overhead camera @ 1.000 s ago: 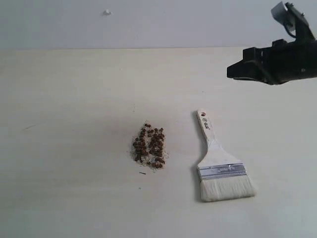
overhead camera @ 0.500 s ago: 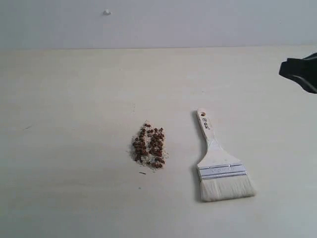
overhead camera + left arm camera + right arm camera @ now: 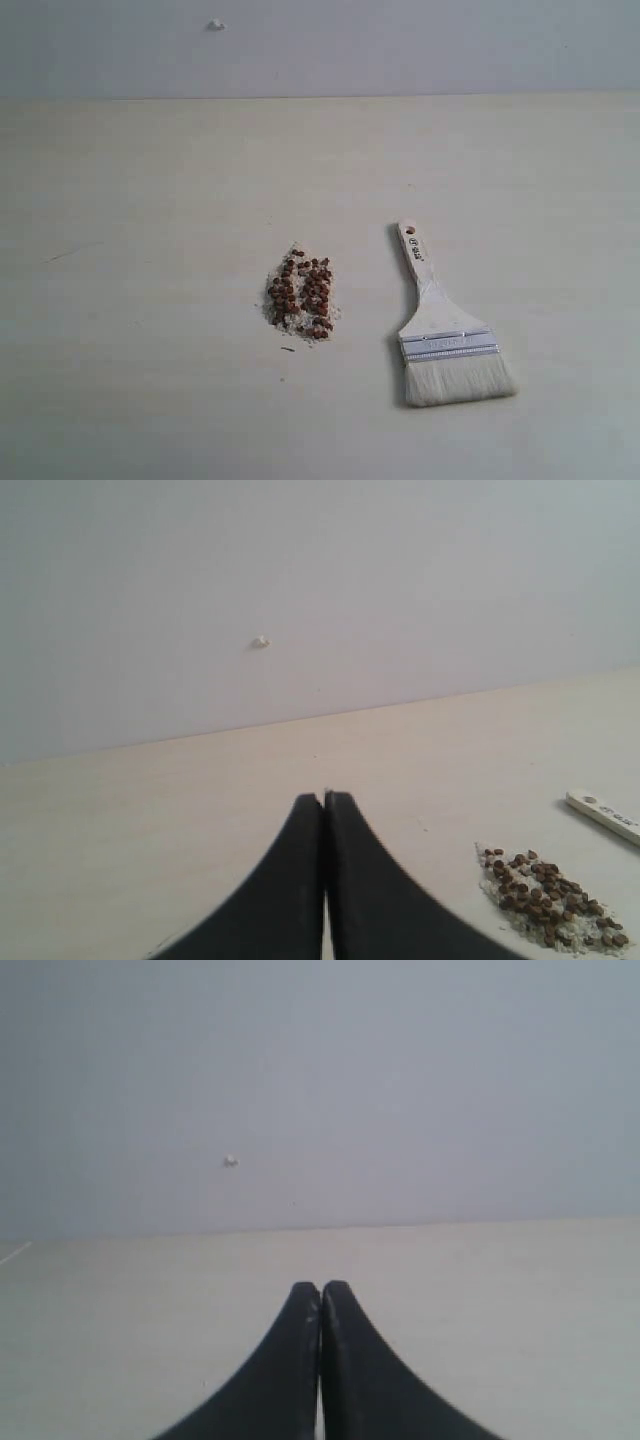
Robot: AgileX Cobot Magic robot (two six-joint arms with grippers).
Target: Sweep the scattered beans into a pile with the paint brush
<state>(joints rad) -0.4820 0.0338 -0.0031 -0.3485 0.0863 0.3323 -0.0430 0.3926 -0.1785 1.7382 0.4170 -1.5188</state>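
while the beans (image 3: pixel 312 290) already sit as one compact pile (image 3: pixel 300 298) on the desk (image 3: pixel 140 200), the paint brush (image 3: pixel 445 325) lies just right of it, not touching. its long axis runs near to far, bristles toward the near edge. it is on the right side, so i judge the right arm nearer. the left jaws and the right jaws are both clenched on nothing. the left wrist view shows pile and handle tip (image 3: pixel 603 816); the right wrist view shows only desk and wall (image 3: pixel 400 1080).
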